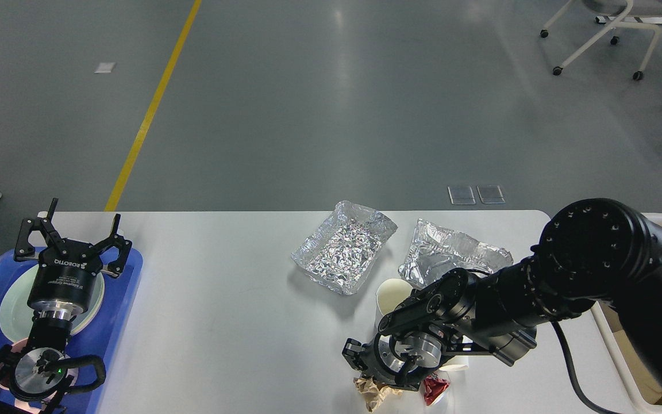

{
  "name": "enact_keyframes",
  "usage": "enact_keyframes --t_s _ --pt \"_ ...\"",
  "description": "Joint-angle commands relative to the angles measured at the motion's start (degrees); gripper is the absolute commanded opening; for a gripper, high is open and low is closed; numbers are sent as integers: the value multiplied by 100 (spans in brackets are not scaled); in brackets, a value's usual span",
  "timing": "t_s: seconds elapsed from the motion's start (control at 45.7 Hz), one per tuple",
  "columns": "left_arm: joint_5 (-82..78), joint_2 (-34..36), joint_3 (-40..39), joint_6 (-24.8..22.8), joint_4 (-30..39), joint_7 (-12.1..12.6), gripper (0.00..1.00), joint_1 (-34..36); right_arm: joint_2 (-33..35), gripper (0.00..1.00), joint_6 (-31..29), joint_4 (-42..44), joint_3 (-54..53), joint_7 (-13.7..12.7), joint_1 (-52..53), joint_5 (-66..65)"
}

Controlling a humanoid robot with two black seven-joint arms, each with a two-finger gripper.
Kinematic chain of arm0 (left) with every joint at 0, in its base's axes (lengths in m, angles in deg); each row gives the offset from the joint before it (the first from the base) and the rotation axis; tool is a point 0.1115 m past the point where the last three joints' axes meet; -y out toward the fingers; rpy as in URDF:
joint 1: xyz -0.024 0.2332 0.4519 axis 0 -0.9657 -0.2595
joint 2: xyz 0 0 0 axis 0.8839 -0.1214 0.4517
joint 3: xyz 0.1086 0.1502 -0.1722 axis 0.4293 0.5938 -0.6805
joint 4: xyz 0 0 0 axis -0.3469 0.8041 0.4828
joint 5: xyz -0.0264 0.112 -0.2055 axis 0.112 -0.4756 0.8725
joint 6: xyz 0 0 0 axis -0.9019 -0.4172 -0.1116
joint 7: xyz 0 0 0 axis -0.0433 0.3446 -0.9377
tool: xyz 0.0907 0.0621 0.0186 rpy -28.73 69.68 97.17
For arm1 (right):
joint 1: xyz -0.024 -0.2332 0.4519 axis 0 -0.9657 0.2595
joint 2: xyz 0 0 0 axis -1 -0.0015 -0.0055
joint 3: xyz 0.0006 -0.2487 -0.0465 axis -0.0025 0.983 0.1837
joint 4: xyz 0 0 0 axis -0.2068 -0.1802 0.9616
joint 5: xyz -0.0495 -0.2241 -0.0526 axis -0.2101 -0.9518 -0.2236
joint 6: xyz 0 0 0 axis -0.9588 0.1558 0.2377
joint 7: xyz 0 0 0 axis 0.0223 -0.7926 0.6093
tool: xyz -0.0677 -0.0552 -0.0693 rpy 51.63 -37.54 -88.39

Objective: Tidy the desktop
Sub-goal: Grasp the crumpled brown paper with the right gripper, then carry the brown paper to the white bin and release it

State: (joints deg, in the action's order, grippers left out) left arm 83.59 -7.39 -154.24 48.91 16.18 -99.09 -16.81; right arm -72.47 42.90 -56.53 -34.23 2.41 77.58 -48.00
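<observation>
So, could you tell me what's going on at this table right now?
The robot is tidying the white desktop. Its right gripper is down at the near edge, over a crumpled brown paper beside a red wrapper; whether it has a grip cannot be told. A paper cup and two foil trays wait behind it. The left gripper hovers open over a plate on the blue tray.
</observation>
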Motion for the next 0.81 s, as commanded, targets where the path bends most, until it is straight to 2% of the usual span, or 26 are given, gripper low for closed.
enact_keyframes --t_s 0.0,0.153,0.306,0.569,0.788 --pt "0 0 0 0 0 0 96 0 0 0 -23 -9 -1 -4 40 4" --pt "0 0 0 0 0 0 96 0 18 0 -93 -79 -1 5 128 4" --pt "0 0 0 0 0 0 96 0 184 0 -339 -562 -1 14 584 4" --pt "0 0 0 0 0 0 96 0 1124 0 -1542 -1652 43 -4 2139 -13" --pt "0 0 0 0 0 0 96 0 1696 0 -2957 -2329 737 5 3835 -83"
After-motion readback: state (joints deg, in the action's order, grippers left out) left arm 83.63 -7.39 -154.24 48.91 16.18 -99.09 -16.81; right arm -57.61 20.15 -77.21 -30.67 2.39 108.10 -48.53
